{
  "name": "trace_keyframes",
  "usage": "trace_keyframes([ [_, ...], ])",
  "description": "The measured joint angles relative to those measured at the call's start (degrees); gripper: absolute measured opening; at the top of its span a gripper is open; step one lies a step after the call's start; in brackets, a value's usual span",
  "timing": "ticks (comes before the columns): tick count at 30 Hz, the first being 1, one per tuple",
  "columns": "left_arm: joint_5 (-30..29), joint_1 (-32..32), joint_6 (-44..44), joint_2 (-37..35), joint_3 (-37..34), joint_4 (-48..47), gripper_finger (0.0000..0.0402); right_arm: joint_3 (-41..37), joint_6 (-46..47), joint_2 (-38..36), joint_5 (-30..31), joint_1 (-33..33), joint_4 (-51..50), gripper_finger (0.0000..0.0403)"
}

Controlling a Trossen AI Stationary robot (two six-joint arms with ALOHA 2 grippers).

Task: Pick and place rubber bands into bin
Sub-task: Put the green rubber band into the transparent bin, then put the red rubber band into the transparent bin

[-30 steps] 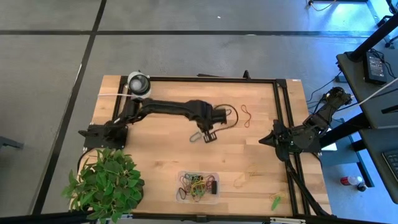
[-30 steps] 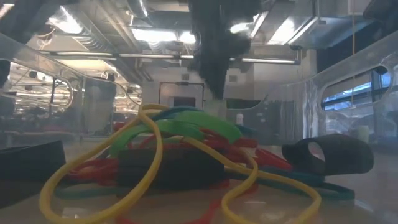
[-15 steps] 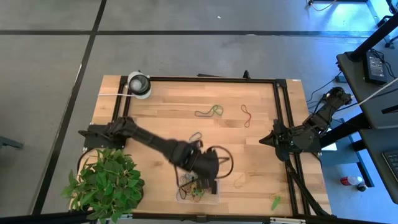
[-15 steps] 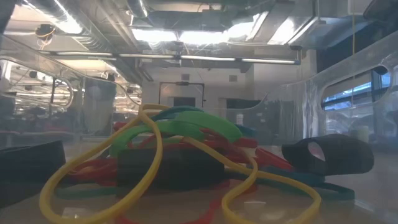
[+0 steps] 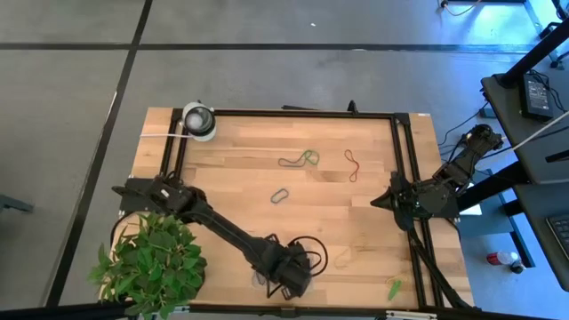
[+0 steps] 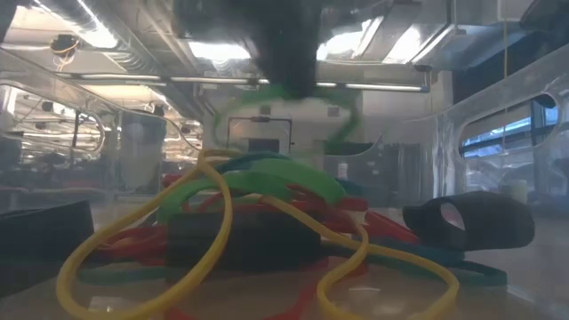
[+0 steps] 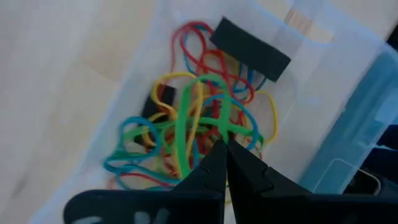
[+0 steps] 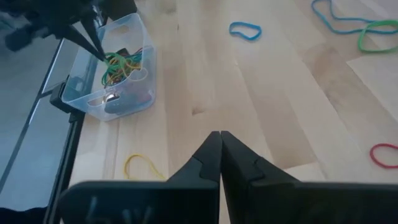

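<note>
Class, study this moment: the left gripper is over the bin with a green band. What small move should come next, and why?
Probably open the fingers to drop it. The left gripper is pinched shut on a green rubber band that dangles directly above the pile of rubber bands inside the bin, so release should land it there. The right gripper waits over bare table.

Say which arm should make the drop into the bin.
Left. Its pincer is shut on a green band and hangs right over the bin. The right pincer is shut, holds nothing, and sits far off to the side.
</note>
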Motion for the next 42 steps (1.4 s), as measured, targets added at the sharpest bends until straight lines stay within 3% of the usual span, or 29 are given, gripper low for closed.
trace_keyframes([
  [5,4.2,0.8,-0.7,2.5,0.0,4.4,0.0015,0.0,0.0,0.0,-0.6,0.0,-0.1,0.0006],
  [12,5.2,2.3,-1.3,2.1,0.0,4.8,0.0102,0.0,0.0,0.0,-0.6,0.0,-0.3,0.0006],
  [17,5.6,4.5,0.7,-0.4,0.0,4.9,0.0156,0.0,0.0,0.0,-0.6,0.0,-0.3,0.0006],
  [22,7.2,7.1,5.9,-4.8,0.0,4.8,0.0172,0.0,1.6,0.0,-0.6,0.0,-0.3,0.0007],
  [29,8.7,11.2,21.5,-9.9,0.1,0.4,0.0135,0.0,4.3,0.0,-0.1,0.0,1.3,0.0007],
  [35,10.1,14.7,39.9,-10.4,-0.3,-6.2,0.0018,0.0,4.2,0.7,7.3,-0.2,4.4,0.0004],
  [42,11.5,22.9,56.3,-12.3,-11.2,1.7,0.0002,0.0,9.7,10.5,7.3,-4.8,6.2,0.0002],
])
